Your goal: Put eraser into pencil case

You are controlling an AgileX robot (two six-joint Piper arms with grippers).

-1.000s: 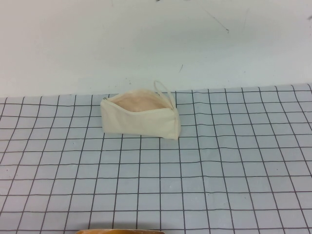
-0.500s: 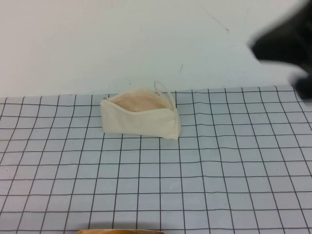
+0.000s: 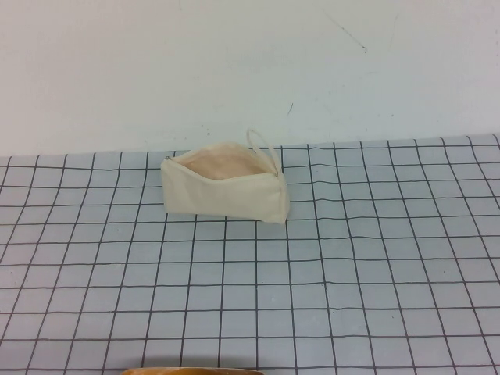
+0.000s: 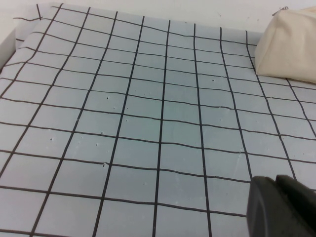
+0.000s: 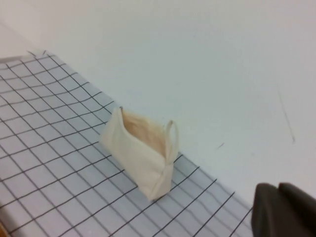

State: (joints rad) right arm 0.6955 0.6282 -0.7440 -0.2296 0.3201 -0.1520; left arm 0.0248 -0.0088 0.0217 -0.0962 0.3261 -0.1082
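The pencil case (image 3: pixel 223 191) is a cream-white pouch lying on the grid mat near its far edge, mouth open upward and showing peach lining, with a cord loop (image 3: pixel 262 145) at its right end. It also shows in the left wrist view (image 4: pixel 289 47) and the right wrist view (image 5: pixel 143 155). The eraser is not visible in any view. My left gripper (image 4: pixel 284 207) hovers low over bare mat, well short of the pouch, its dark fingers together. My right gripper (image 5: pixel 282 212) is raised, off to the pouch's side, fingers together and empty. Neither gripper shows in the high view.
The grey grid mat (image 3: pixel 351 273) covers the near table. Behind it lies a plain white surface (image 3: pixel 234 70). An orange-brown edge (image 3: pixel 191 370) peeks in at the bottom of the high view.
Half a second ago a dark blurred arm part crossed the upper right of the high view; it is now out of that view. The pouch has not moved.
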